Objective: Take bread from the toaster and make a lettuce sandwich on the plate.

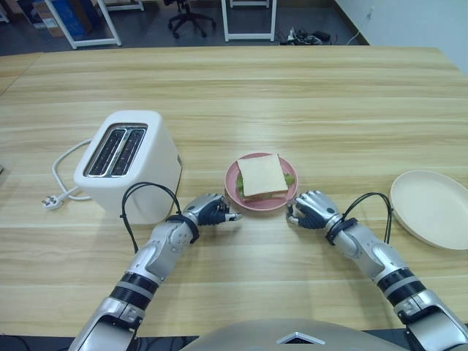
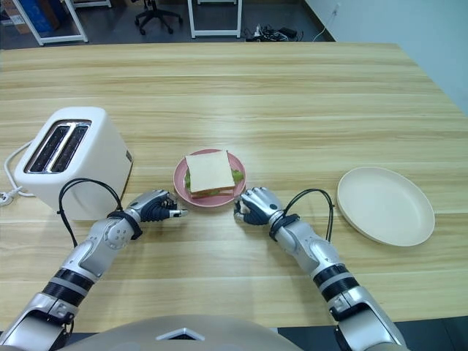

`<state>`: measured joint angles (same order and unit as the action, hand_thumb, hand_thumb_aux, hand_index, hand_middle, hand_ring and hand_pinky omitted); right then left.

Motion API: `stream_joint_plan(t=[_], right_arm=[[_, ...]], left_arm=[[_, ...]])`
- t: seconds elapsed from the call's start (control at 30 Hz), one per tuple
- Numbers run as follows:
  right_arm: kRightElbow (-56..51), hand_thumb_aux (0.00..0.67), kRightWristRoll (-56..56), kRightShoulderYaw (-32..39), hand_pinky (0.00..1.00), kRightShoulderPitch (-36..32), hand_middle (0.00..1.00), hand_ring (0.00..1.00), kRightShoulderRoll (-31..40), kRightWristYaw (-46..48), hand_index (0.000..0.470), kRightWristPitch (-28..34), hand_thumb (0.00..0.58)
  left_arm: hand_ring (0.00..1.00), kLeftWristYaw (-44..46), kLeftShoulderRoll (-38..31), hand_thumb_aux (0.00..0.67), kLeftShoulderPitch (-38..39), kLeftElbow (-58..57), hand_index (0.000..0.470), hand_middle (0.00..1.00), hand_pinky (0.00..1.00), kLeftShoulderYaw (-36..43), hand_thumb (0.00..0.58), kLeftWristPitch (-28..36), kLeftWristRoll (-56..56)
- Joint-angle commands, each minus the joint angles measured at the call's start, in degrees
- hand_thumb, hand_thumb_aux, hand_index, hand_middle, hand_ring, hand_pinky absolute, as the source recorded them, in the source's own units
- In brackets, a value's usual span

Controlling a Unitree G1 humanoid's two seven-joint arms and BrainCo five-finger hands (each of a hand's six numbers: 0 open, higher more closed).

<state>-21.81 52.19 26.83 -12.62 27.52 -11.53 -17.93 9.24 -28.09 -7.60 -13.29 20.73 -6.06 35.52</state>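
Wooden bench (image 1: 292, 95) inspected. White toaster (image 1: 128, 164) stood upright at robot's left, slots facing up; its white cord (image 1: 62, 172) looped off the far-left side, plug (image 1: 50, 202) lying on the bench.

Pink plate (image 1: 232, 191) sat centre, just right of the toaster, not touching it. On it: sandwich (image 1: 261, 175), top slice of white bread square and flat, green lettuce (image 1: 290, 178) showing at the right edge and under the front edge.

L. hand (image 1: 210, 210) rested low on the bench betw. toaster and pink plate, fingers curled in, holding nothing, tips close to the plate rim. R. hand (image 1: 313, 209) sat just beside the plate's near-right rim, fingers likewise curled, nothing gripped. Contact w/ rim: could not tell for either.

Cream plate (image 1: 431, 208) lay at far right, well apart from the sandwich.
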Motion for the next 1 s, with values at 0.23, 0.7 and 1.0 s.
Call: stream_joint_plan(t=[0.23,0.7,1.0], right_arm=[[15.1,0.0,-13.7,-12.0,0.0,12.1,0.0,0.0,3.6,-8.1,0.0,-7.1,0.0],[8.7,0.0,-53.5,-20.3,0.0,7.8,0.0,0.0,-18.6,3.6,0.0,-9.7,0.0],[0.8,0.0,-51.3,-23.7,0.0,2.7,0.0,0.0,-20.3,6.0,0.0,-12.3,0.0]], left_arm=[[0.0,-18.3,5.9,0.0,4.6,3.4,0.0,0.0,0.0,-8.3,0.0,-9.4,-6.5],[0.0,-20.7,23.4,0.0,-3.9,-9.9,0.0,0.0,0.0,-19.6,0.0,-29.2,-32.1],[0.0,-15.3,24.4,0.0,-8.9,-18.2,0.0,0.0,0.0,-21.9,0.0,-29.6,-36.1]])
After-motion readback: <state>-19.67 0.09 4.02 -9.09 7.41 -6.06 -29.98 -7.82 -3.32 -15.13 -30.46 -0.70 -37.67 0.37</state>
